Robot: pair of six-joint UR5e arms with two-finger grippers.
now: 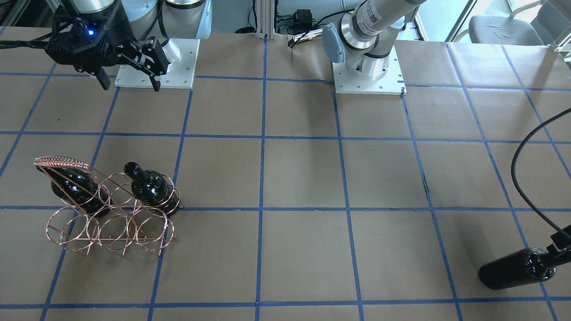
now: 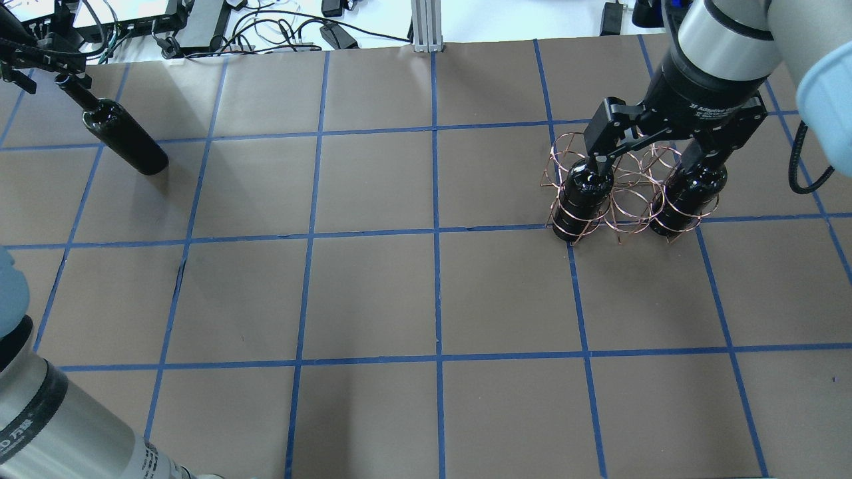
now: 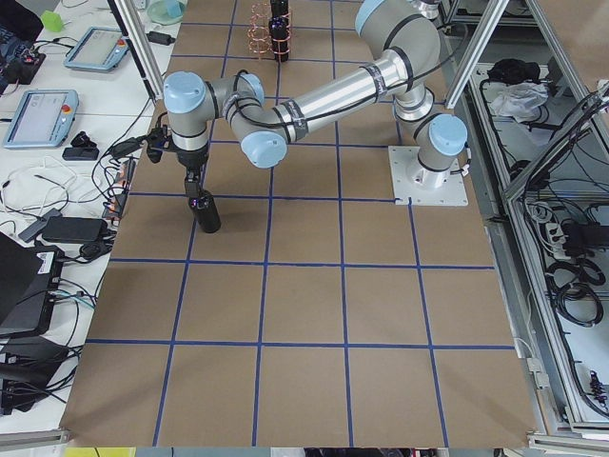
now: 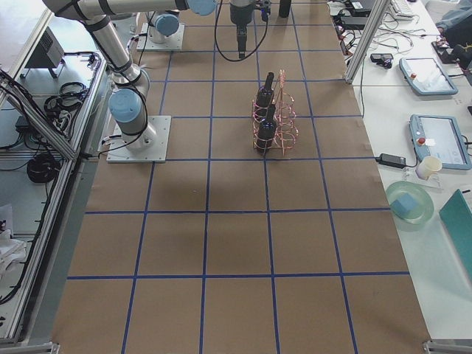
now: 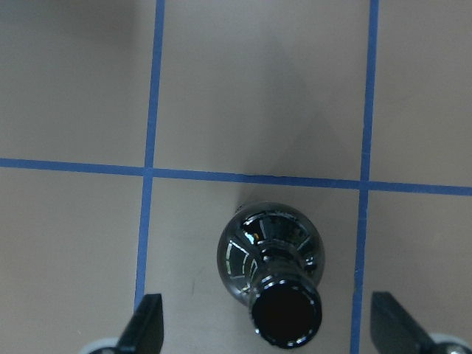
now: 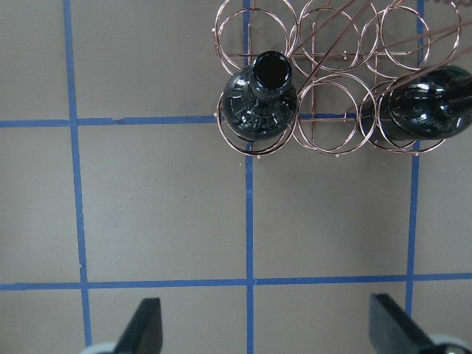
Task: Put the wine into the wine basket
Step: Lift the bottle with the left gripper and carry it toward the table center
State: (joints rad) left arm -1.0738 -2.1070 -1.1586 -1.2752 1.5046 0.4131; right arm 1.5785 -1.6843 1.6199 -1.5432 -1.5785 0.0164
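Left gripper (image 5: 265,296) hangs with its fingers (image 5: 147,328) spread wide, one on each side of the mouth of the wine (image 5: 269,251) and touching neither side. That black bottle stands on the table (image 5: 74,88) beside a crossing of blue tape lines (image 5: 151,110), near the paper's edge at the upper left of the overhead view. Broad brown paper separates it from the wine basket (image 2: 629,199) at upper right. There two more bottles (image 2: 584,196) fill the end rings, and the right gripper (image 2: 651,163) hovers above with its fingers apart.

Glossy glass wine (image 5: 270,249), copper-wire wine basket (image 1: 108,213)
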